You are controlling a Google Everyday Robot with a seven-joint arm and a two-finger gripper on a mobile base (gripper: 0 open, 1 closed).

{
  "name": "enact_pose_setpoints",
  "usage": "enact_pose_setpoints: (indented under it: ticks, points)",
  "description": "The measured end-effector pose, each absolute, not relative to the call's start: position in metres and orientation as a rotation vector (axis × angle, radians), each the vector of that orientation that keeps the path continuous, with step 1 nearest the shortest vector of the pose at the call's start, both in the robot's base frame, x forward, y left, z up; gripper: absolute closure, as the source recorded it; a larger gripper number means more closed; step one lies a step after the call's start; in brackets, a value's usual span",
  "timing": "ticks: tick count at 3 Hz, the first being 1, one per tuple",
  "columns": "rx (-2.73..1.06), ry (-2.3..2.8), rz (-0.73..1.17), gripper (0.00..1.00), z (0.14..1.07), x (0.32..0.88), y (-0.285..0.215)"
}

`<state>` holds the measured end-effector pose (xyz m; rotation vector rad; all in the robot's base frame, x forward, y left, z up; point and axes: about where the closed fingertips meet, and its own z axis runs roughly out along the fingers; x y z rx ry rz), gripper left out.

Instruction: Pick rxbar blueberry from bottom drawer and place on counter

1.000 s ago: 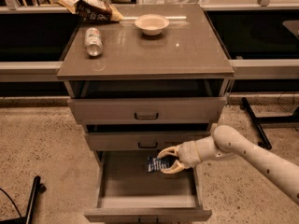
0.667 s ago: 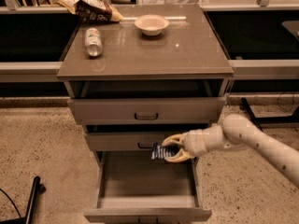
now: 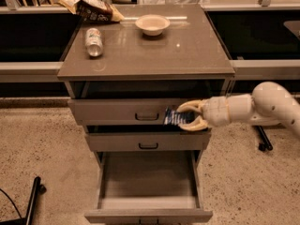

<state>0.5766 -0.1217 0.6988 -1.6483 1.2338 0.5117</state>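
Note:
My gripper (image 3: 187, 116) is shut on the rxbar blueberry (image 3: 174, 118), a small dark blue wrapper with white lettering. It holds the bar in the air in front of the top drawer's front (image 3: 140, 110), well above the bottom drawer (image 3: 148, 191), which is pulled out and looks empty inside. The counter (image 3: 154, 50) is the glossy grey-brown top just above the gripper. My arm (image 3: 262, 106) reaches in from the right.
On the counter lie a soda can (image 3: 93, 35) at the left, a brown-and-yellow snack bag (image 3: 93, 9) at the back left and a white bowl (image 3: 152, 23) at the back middle. The middle drawer (image 3: 148, 141) stands slightly open. A dark stand base (image 3: 263, 139) is on the floor at the right.
My gripper has risen with the rxbar from just above the open bottom drawer, past the middle drawer, to the level of the top drawer's front.

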Motion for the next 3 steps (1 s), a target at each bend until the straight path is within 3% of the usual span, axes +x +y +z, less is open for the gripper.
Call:
enact_pose_setpoints:
  ticks: [1, 3]
  points:
    - [-1.658, 1.181, 0.467, 1.00, 0.774, 0.590, -0.128]
    - [-1.724, 1.139, 0.342, 1.00, 0.887, 0.620, -0.090]
